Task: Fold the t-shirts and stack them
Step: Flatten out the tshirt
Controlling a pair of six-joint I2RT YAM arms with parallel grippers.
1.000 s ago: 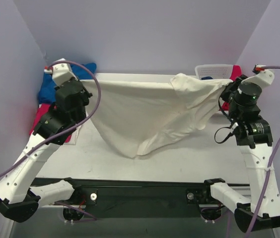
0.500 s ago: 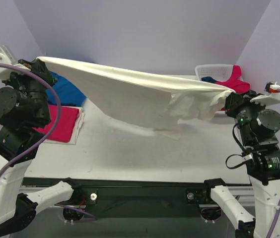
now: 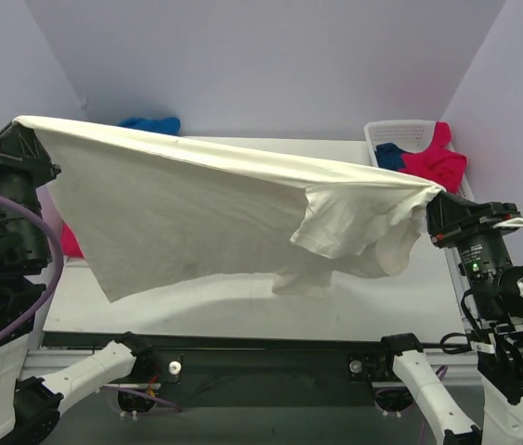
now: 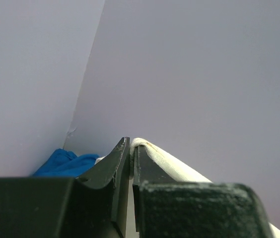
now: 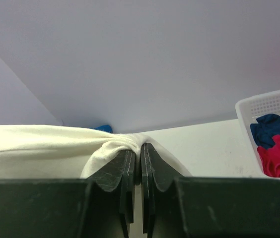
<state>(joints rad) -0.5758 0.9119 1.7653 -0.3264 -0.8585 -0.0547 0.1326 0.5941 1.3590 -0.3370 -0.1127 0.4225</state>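
Lilac walls enclose the white desk (image 3: 410, 297), above which the cream-white t-shirt (image 3: 197, 204) hangs stretched in the air. Left gripper (image 3: 22, 134) pinches its corner beyond the desk's left edge, right gripper (image 3: 431, 206) pinches bunched cloth at the right edge, both jaws nearly closed.

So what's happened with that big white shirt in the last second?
The left end effector and right end effector rose and moved apart, lifting the cream-white t-shirt so it hangs stretched between them. Both stay pinched on it; the basket has not moved.
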